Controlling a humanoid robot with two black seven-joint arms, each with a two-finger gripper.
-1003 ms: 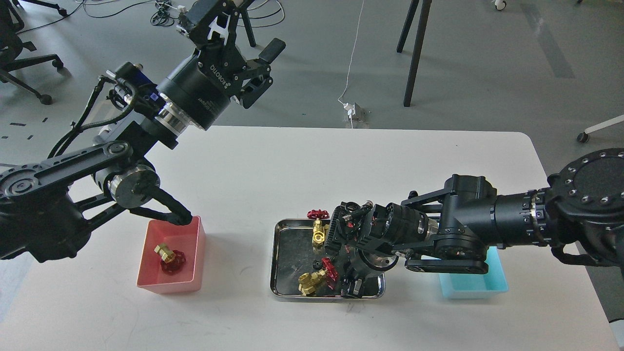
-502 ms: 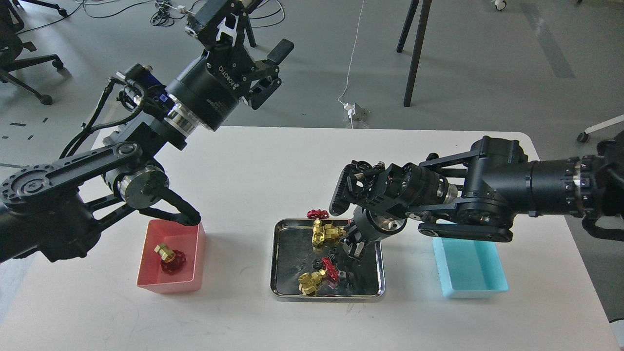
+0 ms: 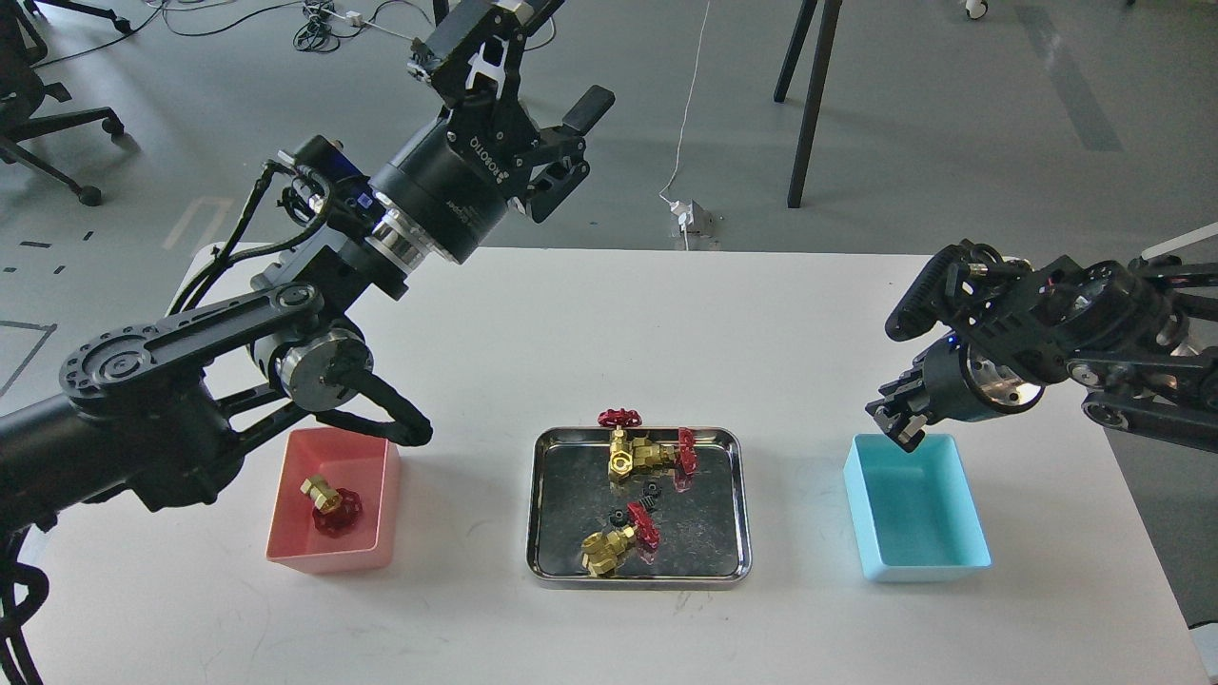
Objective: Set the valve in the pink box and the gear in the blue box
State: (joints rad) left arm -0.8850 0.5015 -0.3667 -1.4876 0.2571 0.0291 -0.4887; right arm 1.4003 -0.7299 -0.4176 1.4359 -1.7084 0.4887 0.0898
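Observation:
One valve [image 3: 331, 502] lies in the pink box [image 3: 328, 555] at the left. Three more valves lie in the steel tray [image 3: 544, 504]: two together at its back [image 3: 636, 457] and one at its front [image 3: 609, 547]. Three tiny black gears [image 3: 650, 493] [image 3: 618, 516] lie between them. The blue box [image 3: 966, 533] stands at the right and looks empty. My left gripper [image 3: 533, 71] is open and empty, raised high beyond the table's far edge. My right gripper [image 3: 899, 430] hangs just above the blue box's far left corner. It is dark, and its fingers are nearly closed.
The white table [image 3: 533, 333] carries the three containers in a row near its front. My left arm's elbow [image 3: 381, 423] hangs over the pink box's far right corner. Chair and stand legs are on the floor beyond the table.
My right gripper has risen out of the tray and swung right to the blue box's far corner. My left gripper has drifted to the right, still open.

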